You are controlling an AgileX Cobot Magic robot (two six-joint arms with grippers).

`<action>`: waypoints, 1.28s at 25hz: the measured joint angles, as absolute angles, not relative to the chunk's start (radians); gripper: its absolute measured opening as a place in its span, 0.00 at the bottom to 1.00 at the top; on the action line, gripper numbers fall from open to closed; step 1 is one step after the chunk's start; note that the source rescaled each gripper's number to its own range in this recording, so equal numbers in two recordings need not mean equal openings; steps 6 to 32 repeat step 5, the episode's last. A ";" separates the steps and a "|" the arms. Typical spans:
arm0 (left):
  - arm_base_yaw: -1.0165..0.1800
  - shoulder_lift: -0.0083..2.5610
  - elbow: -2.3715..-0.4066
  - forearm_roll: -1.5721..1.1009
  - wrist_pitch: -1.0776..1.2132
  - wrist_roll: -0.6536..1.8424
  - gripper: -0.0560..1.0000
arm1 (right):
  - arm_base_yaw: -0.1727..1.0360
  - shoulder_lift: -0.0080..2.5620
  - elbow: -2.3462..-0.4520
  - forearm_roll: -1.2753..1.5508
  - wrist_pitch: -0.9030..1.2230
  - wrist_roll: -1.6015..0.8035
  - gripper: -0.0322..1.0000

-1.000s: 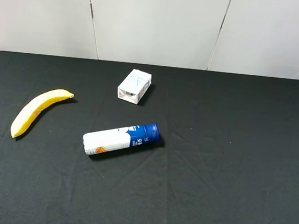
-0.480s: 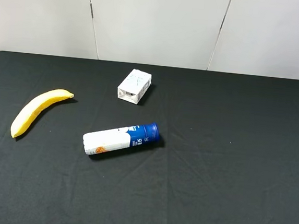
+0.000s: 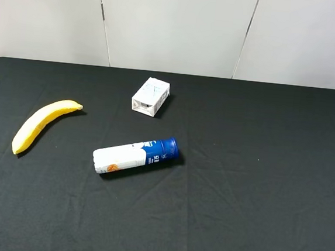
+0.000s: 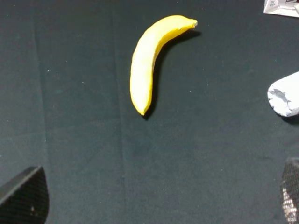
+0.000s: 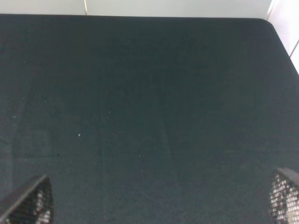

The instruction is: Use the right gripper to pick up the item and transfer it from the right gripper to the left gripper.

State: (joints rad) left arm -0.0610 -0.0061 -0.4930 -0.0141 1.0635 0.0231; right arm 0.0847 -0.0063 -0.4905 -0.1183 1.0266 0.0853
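Observation:
The curved yellow banana [image 3: 41, 124] lies on the black cloth at the left of the table; it also shows in the left wrist view [image 4: 150, 59]. My left gripper [image 4: 156, 198] is open and empty, its fingertips [image 4: 25, 196] wide apart, hovering short of the banana. My right gripper [image 5: 154, 200] is open and empty over bare black cloth, its fingertips [image 5: 28, 200] wide apart. Neither arm shows in the high view.
A white-and-blue tube [image 3: 135, 155] lies near the table's middle, and its white end [image 4: 286, 94] shows in the left wrist view. A small white carton [image 3: 150, 96] lies behind it. The table's far right corner [image 5: 268, 21] meets a white wall.

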 joint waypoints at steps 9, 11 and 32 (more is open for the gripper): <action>-0.061 -0.006 -0.493 -0.014 1.064 0.023 0.98 | 0.085 -0.006 -0.490 -0.118 1.027 0.085 1.00; -0.061 -0.006 -0.493 -0.014 1.064 0.023 0.98 | 0.085 -0.006 -0.490 -0.118 1.027 0.085 1.00; -0.061 -0.006 -0.493 -0.014 1.064 0.023 0.98 | 0.085 -0.006 -0.490 -0.118 1.027 0.085 1.00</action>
